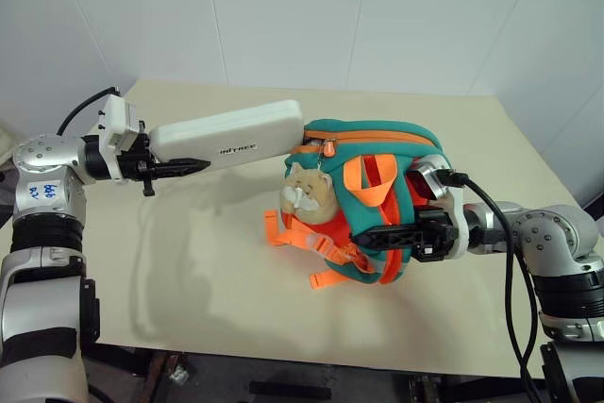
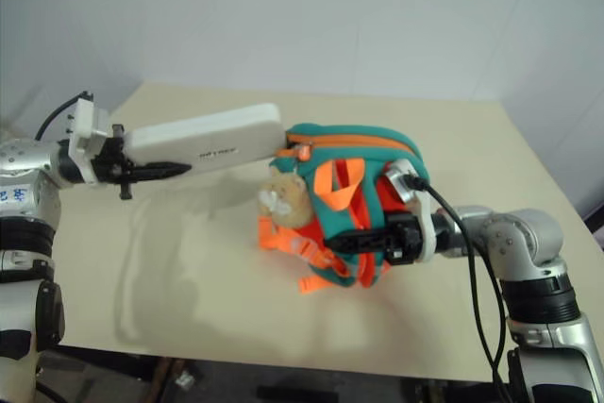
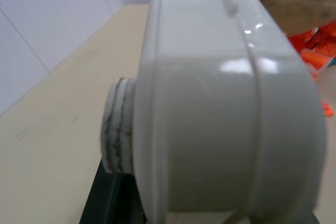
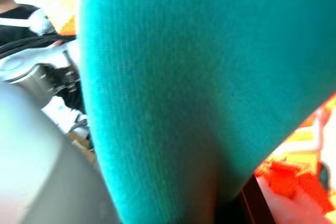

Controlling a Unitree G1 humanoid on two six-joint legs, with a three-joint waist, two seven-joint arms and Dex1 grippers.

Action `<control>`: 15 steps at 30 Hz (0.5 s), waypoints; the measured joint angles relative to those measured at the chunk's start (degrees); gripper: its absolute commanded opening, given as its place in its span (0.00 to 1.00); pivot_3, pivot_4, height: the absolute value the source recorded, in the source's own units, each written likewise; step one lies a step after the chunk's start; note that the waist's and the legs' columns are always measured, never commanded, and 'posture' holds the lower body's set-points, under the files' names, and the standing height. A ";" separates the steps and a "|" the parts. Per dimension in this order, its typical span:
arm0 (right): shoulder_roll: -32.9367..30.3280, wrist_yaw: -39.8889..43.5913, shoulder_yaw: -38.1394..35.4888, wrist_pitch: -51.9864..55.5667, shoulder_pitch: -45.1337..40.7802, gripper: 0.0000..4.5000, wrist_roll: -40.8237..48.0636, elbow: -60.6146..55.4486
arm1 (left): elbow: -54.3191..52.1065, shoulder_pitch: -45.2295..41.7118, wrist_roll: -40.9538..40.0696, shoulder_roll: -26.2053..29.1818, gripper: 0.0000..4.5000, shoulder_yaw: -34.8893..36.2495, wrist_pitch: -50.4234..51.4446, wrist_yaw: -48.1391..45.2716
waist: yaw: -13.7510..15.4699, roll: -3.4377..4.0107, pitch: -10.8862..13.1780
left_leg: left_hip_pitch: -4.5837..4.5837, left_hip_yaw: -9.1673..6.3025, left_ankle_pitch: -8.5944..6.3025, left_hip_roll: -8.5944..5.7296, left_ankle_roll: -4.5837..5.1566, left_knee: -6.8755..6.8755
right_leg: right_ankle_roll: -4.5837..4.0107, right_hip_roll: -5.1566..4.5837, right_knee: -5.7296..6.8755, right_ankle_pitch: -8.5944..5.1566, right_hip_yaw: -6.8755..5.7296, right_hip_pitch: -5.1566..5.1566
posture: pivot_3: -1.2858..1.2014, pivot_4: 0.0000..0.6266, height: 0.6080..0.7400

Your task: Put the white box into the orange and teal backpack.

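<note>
My left gripper (image 1: pixel 189 159) is shut on one end of the white box (image 1: pixel 226 137), a long flat case held level above the table. The box's far end reaches the orange-trimmed zipper opening at the top of the orange and teal backpack (image 1: pixel 377 143). How far it is inside I cannot tell. The backpack stands on the table with its tan cat charm (image 1: pixel 308 192) facing me. My right gripper (image 1: pixel 373 236) is shut on the backpack's teal edge low at the front. In the left wrist view the white box (image 3: pixel 220 103) is pressed against one finger pad (image 3: pixel 118 124). Teal fabric (image 4: pixel 173 77) lies close in the right wrist view.
The beige table (image 1: pixel 189 280) has open surface under the box and in front of the backpack. Orange straps (image 1: pixel 302 238) trail onto it. A white wall stands behind the table's far edge. A black cable (image 1: pixel 505 261) runs along my right arm.
</note>
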 measured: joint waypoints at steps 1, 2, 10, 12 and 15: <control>-0.25 0.32 0.01 0.18 0.00 0.02 0.07 -0.12 | 0.45 -0.60 0.00 -0.02 0.29 0.03 0.02 -0.22 | -0.07 0.00 0.00 | 0.00 0.00 0.00 0.00 0.00 0.00 | 0.00 0.00 0.00 0.00 0.00 0.00 | 0.52 0.24 1.00; -0.28 0.58 0.03 0.29 -0.01 0.02 0.07 -0.20 | 1.10 -1.23 0.01 -0.09 0.29 0.03 0.02 -0.26 | -0.12 0.00 0.00 | 0.00 0.00 0.00 0.00 0.00 0.00 | 0.00 0.00 0.01 0.00 -0.01 0.00 | 0.52 0.24 1.00; 0.00 0.99 1.09 -0.14 -0.50 0.02 -0.06 -0.51 | -0.48 -1.23 -0.58 -2.69 0.29 -0.86 4.92 -0.38 | -0.52 0.00 0.00 | 0.00 -0.01 0.01 0.01 -0.01 0.01 | 0.00 0.00 0.04 0.00 -0.01 0.00 | 0.52 0.24 1.00; 0.37 0.81 1.09 -0.18 -0.49 0.02 -0.07 -0.51 | -3.60 -0.73 -1.97 -2.71 0.29 -0.61 7.11 -0.37 | -0.80 0.00 0.00 | -0.01 -0.01 0.02 0.01 -0.04 0.01 | 0.00 0.00 0.02 0.00 -0.02 0.00 | 0.52 0.24 1.00; 0.83 0.46 1.09 -0.18 -0.44 0.02 -0.07 -0.51 | -8.49 0.37 -4.91 -2.67 0.29 0.62 12.23 -0.30 | -1.30 0.01 0.00 | -0.01 -0.01 0.03 0.02 -0.06 0.01 | 0.00 0.00 0.03 -0.01 -0.02 0.00 | 0.52 0.24 1.00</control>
